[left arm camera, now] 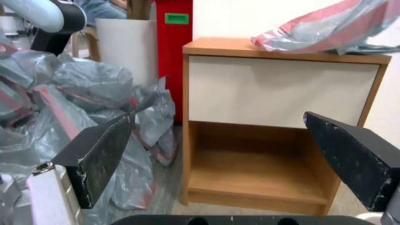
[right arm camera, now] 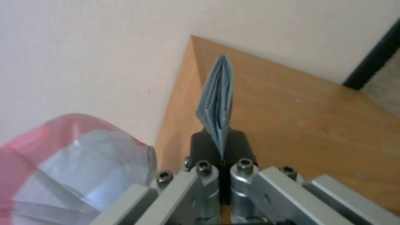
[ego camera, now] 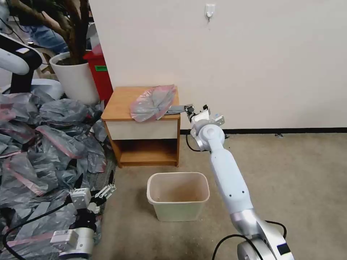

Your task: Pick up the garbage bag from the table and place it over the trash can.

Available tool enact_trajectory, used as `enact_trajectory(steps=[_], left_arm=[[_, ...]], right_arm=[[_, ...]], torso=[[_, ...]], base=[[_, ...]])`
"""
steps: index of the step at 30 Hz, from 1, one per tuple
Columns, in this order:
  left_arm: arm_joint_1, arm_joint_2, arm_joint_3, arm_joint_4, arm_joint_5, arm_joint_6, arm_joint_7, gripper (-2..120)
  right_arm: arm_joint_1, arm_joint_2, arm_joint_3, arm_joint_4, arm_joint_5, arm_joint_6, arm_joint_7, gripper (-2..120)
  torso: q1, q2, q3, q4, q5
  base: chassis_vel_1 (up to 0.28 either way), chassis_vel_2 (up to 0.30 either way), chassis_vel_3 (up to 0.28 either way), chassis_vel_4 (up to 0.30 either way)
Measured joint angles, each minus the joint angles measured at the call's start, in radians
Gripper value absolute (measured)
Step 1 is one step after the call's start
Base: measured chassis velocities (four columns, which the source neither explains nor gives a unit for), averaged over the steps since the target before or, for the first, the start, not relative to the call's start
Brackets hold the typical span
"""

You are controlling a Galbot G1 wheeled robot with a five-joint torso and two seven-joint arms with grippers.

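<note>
- On top of the small light-brown wooden worktop (ego camera: 121, 103), a nightstand with a white drawer front and an open shelf below, lies the thin, crinkly grey plastic garbage bag (ego camera: 153, 103) with a pink-red band at its rim.
- One folded grey corner of the bag reaches past the worktop's right edge, toward the robot's right hand (ego camera: 188, 108).
- Seen from the right wrist, the right hand (right arm camera: 221, 145) has its two black fingers pressed together on that folded grey strip, gripping it just above the wooden top.
- On the beige carpet in front of the worktop stands the small cream-beige rectangular plastic trash can (ego camera: 178, 213), upright, apart from the worktop.
- Low at the robot's left, the left hand (ego camera: 94, 186) hovers beside a big heap of grey-and-pink plastic bags (ego camera: 43, 144).
- Seen from the left wrist, the left hand (left arm camera: 227, 156) has its black fingers spread wide, holding nothing, facing the open shelf.
</note>
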Motion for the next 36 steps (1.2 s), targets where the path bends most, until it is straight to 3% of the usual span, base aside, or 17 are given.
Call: enact_trajectory(steps=[9, 11, 18, 20, 25, 28, 36], left_arm=[[-0.013, 0.001, 0.012, 0.014, 0.001, -0.005, -0.001, 100], [-0.023, 0.001, 0.019, 0.018, 0.002, -0.005, -0.001, 100], [-0.031, 0.001, 0.029, 0.022, 0.006, -0.005, -0.001, 100], [-0.031, 0.004, 0.031, 0.023, 0.007, -0.005, -0.001, 100], [-0.029, 0.010, 0.031, 0.021, 0.007, -0.009, 0.000, 100], [-0.027, 0.011, 0.031, 0.019, 0.007, -0.013, 0.000, 100], [-0.020, 0.012, 0.032, 0.018, 0.008, -0.028, 0.000, 100]], right_arm=[[-0.156, -0.069, -0.030, 0.238, -0.002, -0.008, 0.065, 0], [-0.256, -0.083, -0.038, 0.352, -0.004, -0.013, 0.089, 0], [-0.470, -0.066, -0.072, 0.507, -0.041, -0.018, 0.111, 0], [-0.582, -0.059, -0.132, 0.555, -0.101, -0.012, 0.104, 0], [-0.740, -0.054, -0.244, 0.565, -0.263, 0.024, 0.069, 0], [-0.763, -0.049, -0.249, 0.568, -0.300, 0.033, 0.065, 0], [-0.772, -0.049, -0.251, 0.542, -0.371, 0.058, 0.056, 0]], torso=[[0.000, 0.000, 0.000, -0.0002, -0.0001], [0.000, 0.000, 0.000, -0.0001, -0.0001], [0.000, 0.000, 0.000, -0.0003, 0.0000], [0.000, 0.000, 0.000, -0.0001, -0.0001], [0.000, 0.000, 0.000, -0.0002, -0.0005], [0.000, 0.000, 0.000, 0.0006, -0.0031], [0.000, 0.000, 0.000, 0.0003, -0.0038]], base=[[0.000, 0.000, 0.000, 0.000], [0.000, 0.000, 0.000, 0.000], [0.000, 0.000, 0.000, 0.000], [0.000, 0.000, 0.000, 0.000], [0.000, 0.000, 0.000, 0.000], [0.000, 0.000, 0.000, 0.000], [0.000, 0.000, 0.000, 0.000]])
